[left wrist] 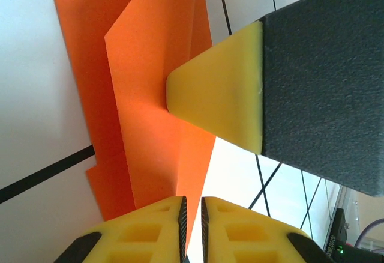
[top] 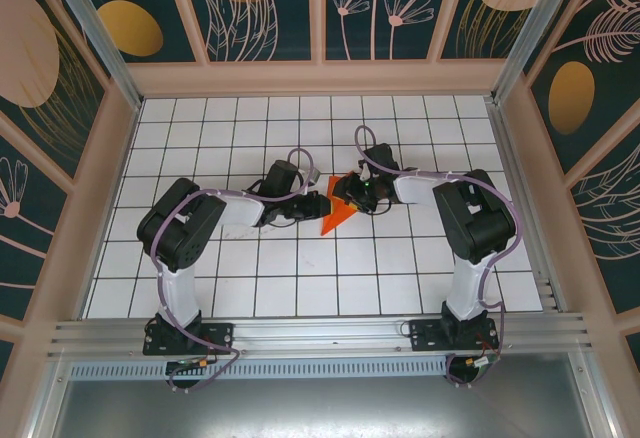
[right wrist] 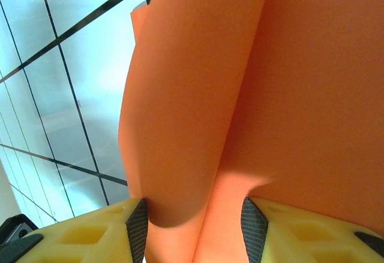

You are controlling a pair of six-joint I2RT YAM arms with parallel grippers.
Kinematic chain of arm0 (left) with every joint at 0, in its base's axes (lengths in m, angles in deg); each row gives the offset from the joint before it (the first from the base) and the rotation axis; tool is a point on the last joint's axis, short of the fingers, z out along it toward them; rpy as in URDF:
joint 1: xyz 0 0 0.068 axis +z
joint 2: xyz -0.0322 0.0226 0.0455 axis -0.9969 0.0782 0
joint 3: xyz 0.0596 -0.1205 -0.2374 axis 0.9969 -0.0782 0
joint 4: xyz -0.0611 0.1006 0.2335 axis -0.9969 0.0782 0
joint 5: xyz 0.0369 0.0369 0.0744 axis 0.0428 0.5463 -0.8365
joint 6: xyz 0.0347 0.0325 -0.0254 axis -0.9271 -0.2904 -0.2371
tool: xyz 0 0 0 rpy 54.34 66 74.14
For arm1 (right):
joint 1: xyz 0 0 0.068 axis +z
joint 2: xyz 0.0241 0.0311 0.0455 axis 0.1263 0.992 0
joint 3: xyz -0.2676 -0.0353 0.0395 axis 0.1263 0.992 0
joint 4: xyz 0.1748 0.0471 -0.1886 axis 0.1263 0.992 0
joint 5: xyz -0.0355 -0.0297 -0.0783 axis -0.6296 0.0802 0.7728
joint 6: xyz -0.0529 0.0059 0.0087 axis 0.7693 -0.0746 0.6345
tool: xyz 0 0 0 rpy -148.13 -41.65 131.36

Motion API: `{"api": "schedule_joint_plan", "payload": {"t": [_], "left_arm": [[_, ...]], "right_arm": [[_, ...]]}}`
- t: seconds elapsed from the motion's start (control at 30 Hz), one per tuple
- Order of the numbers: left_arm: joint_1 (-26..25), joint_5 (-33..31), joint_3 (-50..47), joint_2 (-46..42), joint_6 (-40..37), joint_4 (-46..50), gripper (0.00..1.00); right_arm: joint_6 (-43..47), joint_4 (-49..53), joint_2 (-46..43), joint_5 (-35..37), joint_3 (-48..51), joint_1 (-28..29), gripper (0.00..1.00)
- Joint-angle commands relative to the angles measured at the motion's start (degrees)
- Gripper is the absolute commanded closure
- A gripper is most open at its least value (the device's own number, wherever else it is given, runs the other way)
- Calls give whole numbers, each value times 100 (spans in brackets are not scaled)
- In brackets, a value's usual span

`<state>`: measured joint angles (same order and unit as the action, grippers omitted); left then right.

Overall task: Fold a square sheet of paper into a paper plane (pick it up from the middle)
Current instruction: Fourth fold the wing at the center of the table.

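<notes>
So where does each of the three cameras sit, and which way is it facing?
Top external: above and behind the bases, looking down on the gridded table; both arms show.
Left wrist: on the left arm, looking past its left gripper at the orange paper; the right arm's finger presses on it.
Right wrist: looking between its right gripper jaws at curled paper.
All share the paper.

Both grippers crowd the folded orange-red paper (top: 336, 210) at mid-table; the white gridded tabletop (top: 200, 128) around them (all sides) lies open.
</notes>
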<state>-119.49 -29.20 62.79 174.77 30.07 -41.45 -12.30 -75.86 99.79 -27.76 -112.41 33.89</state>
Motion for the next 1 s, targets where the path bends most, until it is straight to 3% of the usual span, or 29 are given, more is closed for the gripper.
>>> {"api": "schedule_joint_plan", "payload": {"t": [0.0, 0.37, 0.77, 0.97], "left_arm": [[-12, -98, 141, 168, -80, 147, 83], [-12, -223, 202, 256, -103, 306, 85], [-12, -201, 223, 315, -103, 315, 85], [-8, -177, 229, 259, -94, 292, 85]], "right_arm": [[100, 624, 562, 740, 184, 44, 50], [183, 569, 504, 706, 187, 59, 47], [159, 904, 780, 911, 25, 66, 58], [226, 1169, 937, 1082, -110, 123, 59]]}}
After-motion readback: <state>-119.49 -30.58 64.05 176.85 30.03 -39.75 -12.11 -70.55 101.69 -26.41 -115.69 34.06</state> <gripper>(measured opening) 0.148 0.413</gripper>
